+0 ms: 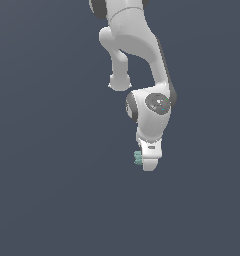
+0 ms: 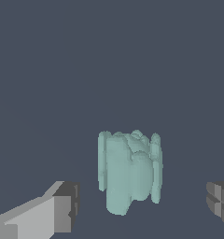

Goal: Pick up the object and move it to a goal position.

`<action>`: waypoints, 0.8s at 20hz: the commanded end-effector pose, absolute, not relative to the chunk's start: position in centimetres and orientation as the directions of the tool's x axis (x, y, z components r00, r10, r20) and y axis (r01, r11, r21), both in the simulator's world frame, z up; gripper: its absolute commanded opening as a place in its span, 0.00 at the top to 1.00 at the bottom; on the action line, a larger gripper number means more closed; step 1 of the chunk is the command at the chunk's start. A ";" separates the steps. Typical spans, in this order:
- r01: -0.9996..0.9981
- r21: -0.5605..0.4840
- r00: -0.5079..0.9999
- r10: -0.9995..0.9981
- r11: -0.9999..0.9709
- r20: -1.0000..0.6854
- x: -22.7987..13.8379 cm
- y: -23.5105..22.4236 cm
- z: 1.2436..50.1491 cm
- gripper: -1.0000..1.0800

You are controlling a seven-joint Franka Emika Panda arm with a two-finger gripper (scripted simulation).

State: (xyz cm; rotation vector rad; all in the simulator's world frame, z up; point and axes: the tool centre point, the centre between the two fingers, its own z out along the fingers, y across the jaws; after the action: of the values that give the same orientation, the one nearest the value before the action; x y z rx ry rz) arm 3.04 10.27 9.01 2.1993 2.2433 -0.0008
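Observation:
The object (image 2: 130, 172) is a small pale teal-green lump with ridged sides, lying on the dark grey floor. In the wrist view it sits between my two fingers, one finger (image 2: 62, 207) on one side and the other finger (image 2: 221, 200) on the other, with gaps on both sides. My gripper (image 2: 142, 205) is open and touches nothing. In the exterior view the white gripper (image 1: 150, 162) hangs low over the floor and hides most of the object (image 1: 137, 158), which peeks out at its left edge.
The white arm (image 1: 142, 55) reaches down from the top of the exterior view. The floor (image 1: 52, 190) is a plain dark grey surface with no other objects in view.

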 end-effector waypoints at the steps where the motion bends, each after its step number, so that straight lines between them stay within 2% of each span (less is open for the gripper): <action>1: 1.000 0.000 -0.020 1.000 0.020 0.000 3.0 10.3 8.9 0.04; 11: 1.000 0.000 -0.025 1.000 0.025 0.000 2.9 10.3 4.6 0.04; 16: 1.000 0.000 -0.025 1.000 0.025 0.000 3.0 10.3 4.0 0.04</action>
State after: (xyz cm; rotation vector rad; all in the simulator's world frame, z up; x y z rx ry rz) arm 2.94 10.31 4.06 2.1943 2.2499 -0.0023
